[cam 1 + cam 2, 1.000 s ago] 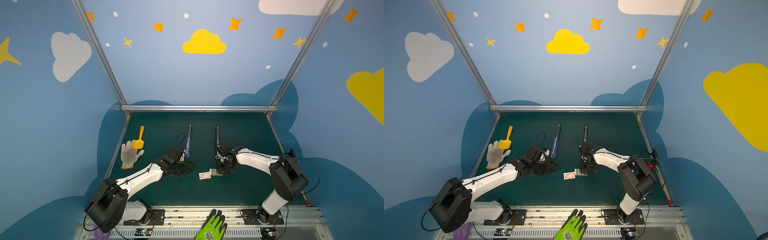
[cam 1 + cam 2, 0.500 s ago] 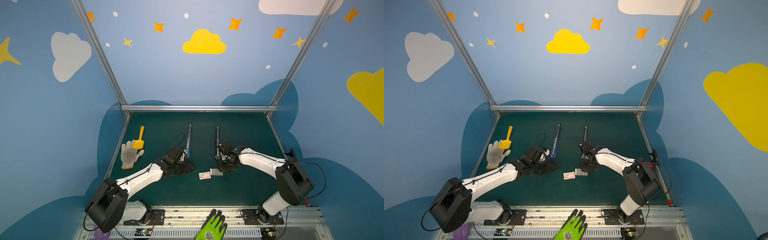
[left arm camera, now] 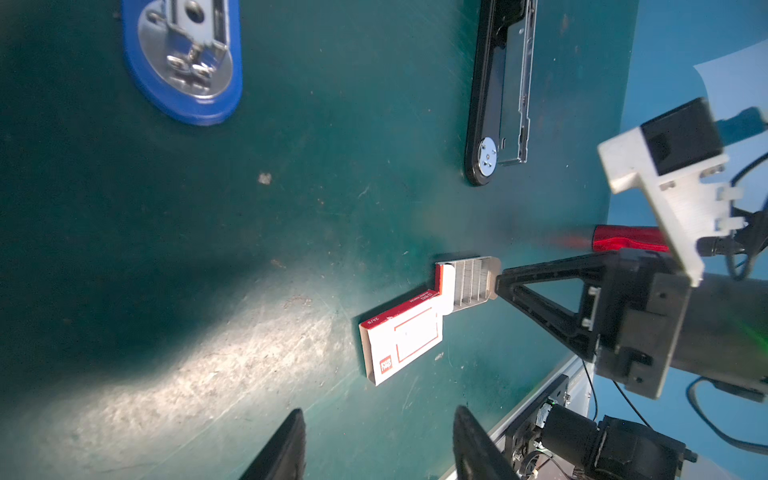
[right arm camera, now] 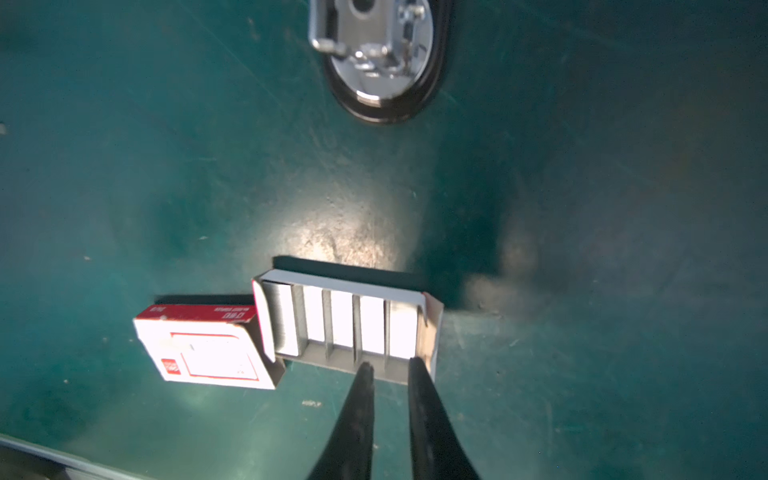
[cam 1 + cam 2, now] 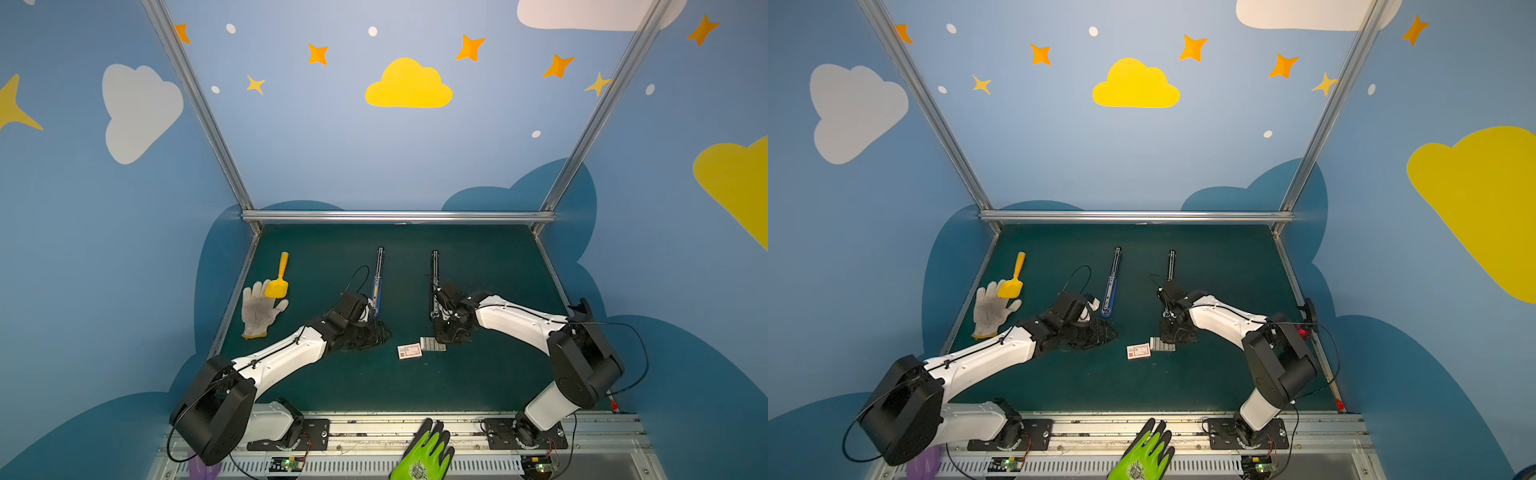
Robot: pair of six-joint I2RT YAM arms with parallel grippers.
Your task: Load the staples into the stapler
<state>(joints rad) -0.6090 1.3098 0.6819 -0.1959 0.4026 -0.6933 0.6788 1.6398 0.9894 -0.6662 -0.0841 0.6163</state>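
Two staplers lie opened flat on the green mat in both top views, a blue stapler and a black stapler. In front of them sits a small pale tray with the staples in rows of grey strips, and its white box with a red mark is alongside. My right gripper points down at the tray's near wall, its jaws a narrow gap apart and holding nothing. My left gripper rests low by the blue stapler's near end, open and empty.
A yellow scoop lies on a white glove at the mat's left edge. A green glove rests on the front rail. A red object lies at the mat's right edge.
My right arm's elbow has swung slightly outward while its gripper stayed at the tray. The tray, box, staplers and left arm have not moved.
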